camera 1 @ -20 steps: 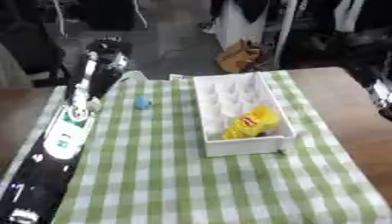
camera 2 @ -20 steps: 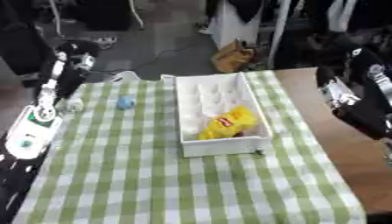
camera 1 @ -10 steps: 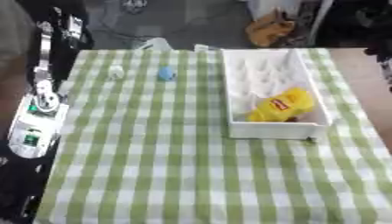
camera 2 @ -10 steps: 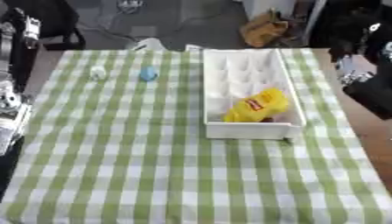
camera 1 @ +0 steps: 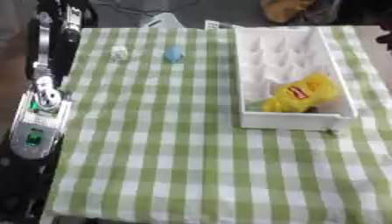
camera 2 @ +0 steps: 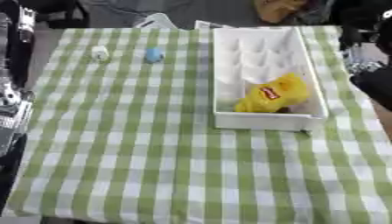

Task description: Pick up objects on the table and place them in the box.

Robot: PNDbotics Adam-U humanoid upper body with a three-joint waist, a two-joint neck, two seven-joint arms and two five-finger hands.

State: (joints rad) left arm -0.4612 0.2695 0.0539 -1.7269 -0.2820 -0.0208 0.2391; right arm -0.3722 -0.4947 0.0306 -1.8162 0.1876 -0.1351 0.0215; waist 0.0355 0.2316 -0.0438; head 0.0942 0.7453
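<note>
Green-and-white checked cloth (camera 1: pixel 191 175) fills the lower part of the frame and is bare near the bottom edge. Along the left edge the robot's left arm (camera 1: pixel 38 113) runs upward as a black and silver column; its hand is not distinguishable, so I cannot tell whether the fingers are released or clenched. At the right edge of the right eye view a dark shape, probably the right hand (camera 2: pixel 373 81), sits just beside the box; its fingers cannot be read either. Right of centre, the white box (camera 1: pixel 253 78) holds a yellow packet (camera 1: pixel 300 92) with a red mark, lying at its near end; the far part shows only moulded hollows. Farther up, in the upper left, a small blue object (camera 1: pixel 174 54) and a small white object (camera 1: pixel 119 52) rest on the cloth, near each other and well apart from the box. These look like what remains to pick. The left arm seems best placed: come down over the blue one from above, close the fingers around it, lift clear of the cloth, then release over the box.
</note>
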